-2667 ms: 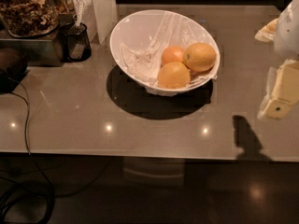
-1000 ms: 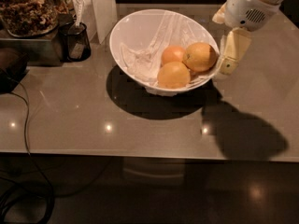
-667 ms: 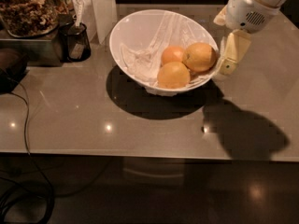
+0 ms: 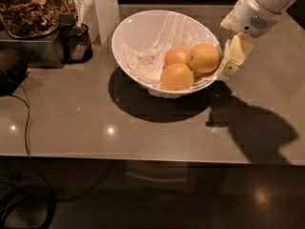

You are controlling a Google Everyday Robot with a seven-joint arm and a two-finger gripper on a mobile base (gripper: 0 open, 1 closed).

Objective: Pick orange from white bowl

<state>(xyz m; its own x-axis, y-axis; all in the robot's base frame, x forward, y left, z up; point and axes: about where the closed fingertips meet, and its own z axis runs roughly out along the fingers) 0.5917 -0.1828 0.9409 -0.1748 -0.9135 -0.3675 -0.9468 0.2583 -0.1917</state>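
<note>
The white bowl (image 4: 143, 32) sits tilted on the grey table, with a thin wrinkled liner inside. Three fruits lie in its lower right part. The orange (image 4: 203, 58) is the largest and palest and lies nearest the right rim. A smaller deep-orange fruit (image 4: 176, 56) is to its left and a rounder orange fruit (image 4: 177, 77) is in front. My gripper (image 4: 229, 39) hangs just outside the bowl's right rim, beside the orange, open and empty. One cream finger (image 4: 236, 55) points down next to the rim.
A dark cup with a utensil (image 4: 77, 43) and a glass jar of brown pieces (image 4: 28, 8) stand at the back left. A white post (image 4: 106, 6) rises behind the bowl. A black cable (image 4: 26, 128) runs over the table's left front edge.
The gripper came in from the right edge of the view to the bowl's right rim. Over the last second it has barely moved. The fruits and bowl have not shifted.
</note>
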